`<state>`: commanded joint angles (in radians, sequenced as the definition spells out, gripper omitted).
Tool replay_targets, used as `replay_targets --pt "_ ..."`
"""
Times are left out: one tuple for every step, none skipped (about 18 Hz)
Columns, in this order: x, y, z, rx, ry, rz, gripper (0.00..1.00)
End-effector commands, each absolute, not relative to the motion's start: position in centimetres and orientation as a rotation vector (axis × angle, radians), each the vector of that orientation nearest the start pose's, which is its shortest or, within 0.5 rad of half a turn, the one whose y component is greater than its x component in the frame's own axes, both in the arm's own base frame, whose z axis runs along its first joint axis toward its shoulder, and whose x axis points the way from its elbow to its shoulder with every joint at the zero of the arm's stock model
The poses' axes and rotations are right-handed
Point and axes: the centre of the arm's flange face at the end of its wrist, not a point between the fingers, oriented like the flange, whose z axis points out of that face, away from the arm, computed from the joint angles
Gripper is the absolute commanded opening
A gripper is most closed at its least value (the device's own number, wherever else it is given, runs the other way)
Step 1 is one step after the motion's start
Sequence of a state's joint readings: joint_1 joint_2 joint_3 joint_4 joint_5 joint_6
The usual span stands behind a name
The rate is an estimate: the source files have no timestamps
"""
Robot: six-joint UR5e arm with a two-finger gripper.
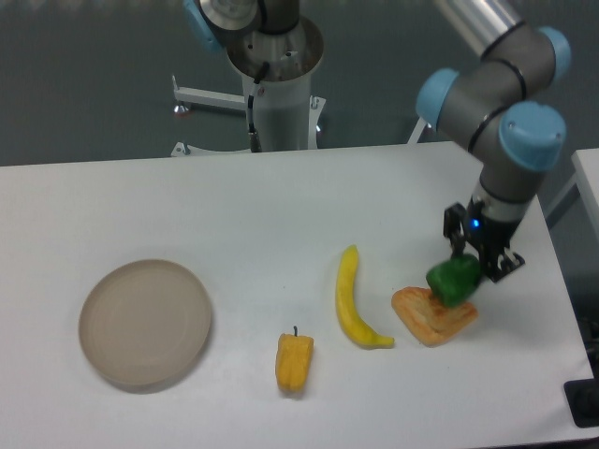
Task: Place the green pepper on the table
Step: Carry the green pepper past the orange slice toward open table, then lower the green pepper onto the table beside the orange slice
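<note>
the end effector (465,272) hangs from the arm (496,103) at the right side of the table (234,215), its two dark fingers (455,227) pinching the green pepper (454,280). the pepper is held off the table, and in this view it overlaps the upper right part of an orange wedge-shaped food piece (428,316) that lies flat on the table; whether the pepper touches that piece cannot be told. a small blue light shows on the wrist just above the fingers.

left of the wedge lies a yellow banana (353,300), curved, running from back to front. further left and nearer the front edge sits a yellow-orange pepper (294,362) with a short dark stem pointing back. a round beige plate (145,323) rests well apart at the left. the arm's base column (279,89) stands behind the table's far edge.
</note>
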<state>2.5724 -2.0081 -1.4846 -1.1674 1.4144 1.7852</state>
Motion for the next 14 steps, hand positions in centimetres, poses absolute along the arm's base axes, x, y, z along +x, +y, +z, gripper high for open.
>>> replay_targets --pt "-46.9 46.8 31.6 -2.733 1.171 0.021 0.36" --pt "-47.2 45.8 31.4 -2.725 1.182 0.014 0.36" --pt "-47.1 45.1 30.8 -2.721 1.194 0.0 0.36" --pt "-47.2 44.6 30.3 -2.718 1.208 -0.013 0.36" --pt "-47.3 44.0 30.4 -2.717 1.21 -0.013 0.36" --pt "-47.4 43.6 30.3 -2.72 1.201 -0.017 0.36" --pt "-47.2 43.4 29.9 -2.722 1.198 -0.03 0.36" --pt "-47.2 43.1 29.5 -2.726 1.187 -0.041 0.36" --pt "-47.1 42.9 29.2 -2.722 1.177 -0.051 0.36" --pt "-47.1 42.9 29.1 -2.713 1.157 -0.058 0.36" --pt "-47.1 42.9 29.1 -2.698 1.141 -0.061 0.36" --pt "-47.4 42.7 29.0 -2.681 1.118 -0.066 0.36" --pt "-47.6 42.2 28.6 -2.667 1.093 -0.079 0.36" --pt "-47.7 42.0 28.3 -2.649 1.076 -0.09 0.36"
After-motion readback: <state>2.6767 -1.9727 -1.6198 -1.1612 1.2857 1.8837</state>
